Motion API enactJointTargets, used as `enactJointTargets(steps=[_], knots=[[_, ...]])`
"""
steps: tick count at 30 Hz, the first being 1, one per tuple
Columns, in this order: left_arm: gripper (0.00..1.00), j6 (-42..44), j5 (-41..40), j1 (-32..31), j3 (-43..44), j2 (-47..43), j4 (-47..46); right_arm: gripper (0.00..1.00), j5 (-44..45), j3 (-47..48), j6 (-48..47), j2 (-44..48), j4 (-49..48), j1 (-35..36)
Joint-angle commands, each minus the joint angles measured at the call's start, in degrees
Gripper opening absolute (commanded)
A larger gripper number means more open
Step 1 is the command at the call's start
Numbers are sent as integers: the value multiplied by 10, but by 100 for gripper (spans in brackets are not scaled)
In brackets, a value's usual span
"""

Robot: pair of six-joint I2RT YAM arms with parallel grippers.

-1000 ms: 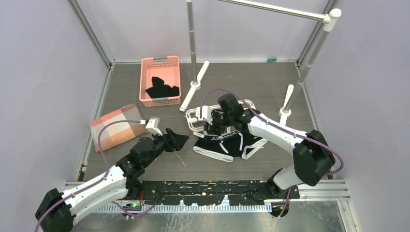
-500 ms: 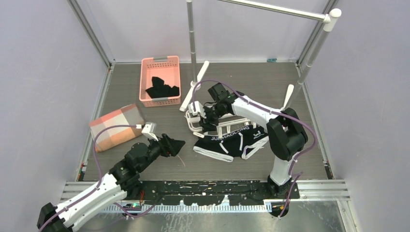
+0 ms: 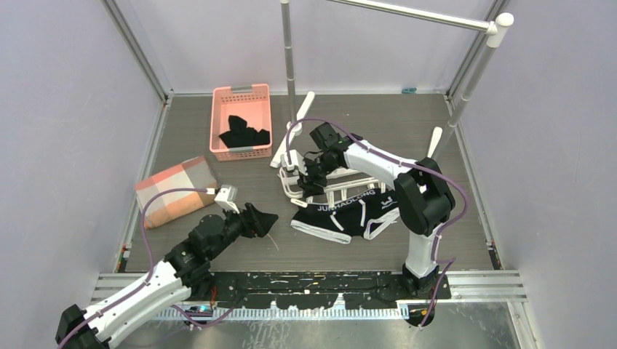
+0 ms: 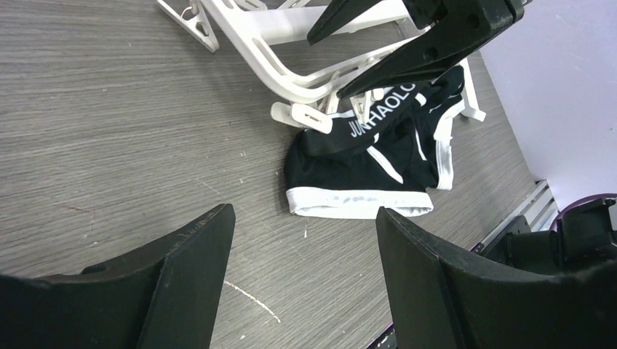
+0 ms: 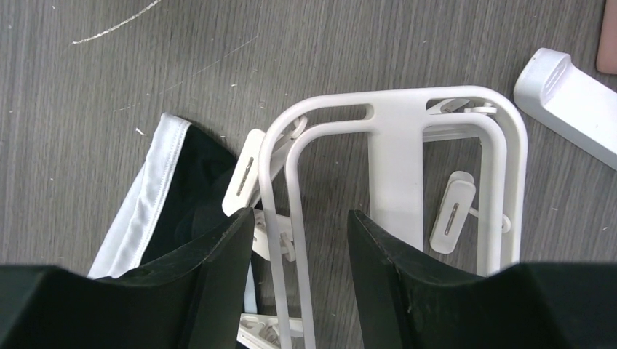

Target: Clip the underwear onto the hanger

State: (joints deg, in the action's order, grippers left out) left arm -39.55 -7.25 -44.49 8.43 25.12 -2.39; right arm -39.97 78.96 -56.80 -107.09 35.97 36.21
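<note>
The underwear [image 3: 345,214], black briefs with white piping and white waistband lettering, lies flat on the table, its waistband edge against the hanger [image 3: 331,183]. The hanger is a white clip frame lying flat just behind it. My right gripper [image 3: 304,178] hovers open over the hanger's left end. In the right wrist view its fingers [image 5: 300,214] straddle two thin rails of the hanger [image 5: 396,138], with the underwear [image 5: 182,182] at the left. My left gripper [image 3: 265,218] is open and empty, low over bare table left of the underwear [image 4: 364,163], a gap between them [image 4: 305,211].
A pink basket [image 3: 241,94] holding black garments stands at the back left. A folded checked cloth [image 3: 174,190] lies at the left. The grey rail stand [image 3: 289,65] has white feet [image 3: 295,120] just behind the hanger and at the right [image 3: 431,153].
My right gripper has come down lower over the hanger's left end, its jaws wider. The left arm has drawn back a little toward the near edge.
</note>
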Motion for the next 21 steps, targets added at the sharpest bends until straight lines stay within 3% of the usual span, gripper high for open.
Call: enactJointTargets(steps=[1, 11, 15, 18, 21], knots=[[73, 7, 4, 3, 15, 13, -19, 55, -9, 27, 2, -7, 8, 1], [73, 2, 4, 3, 21, 41, -37, 50, -4, 36, 8, -31, 10, 3], [74, -5, 2, 3, 26, 59, -49, 43, 1, 41, 11, -36, 12, 2], [75, -23, 3, 4, 22, 76, -84, 35, -1, 36, 8, -31, 11, 3], [76, -33, 6, 7, 20, 101, -121, 20, 2, 30, 4, -21, 11, 3]])
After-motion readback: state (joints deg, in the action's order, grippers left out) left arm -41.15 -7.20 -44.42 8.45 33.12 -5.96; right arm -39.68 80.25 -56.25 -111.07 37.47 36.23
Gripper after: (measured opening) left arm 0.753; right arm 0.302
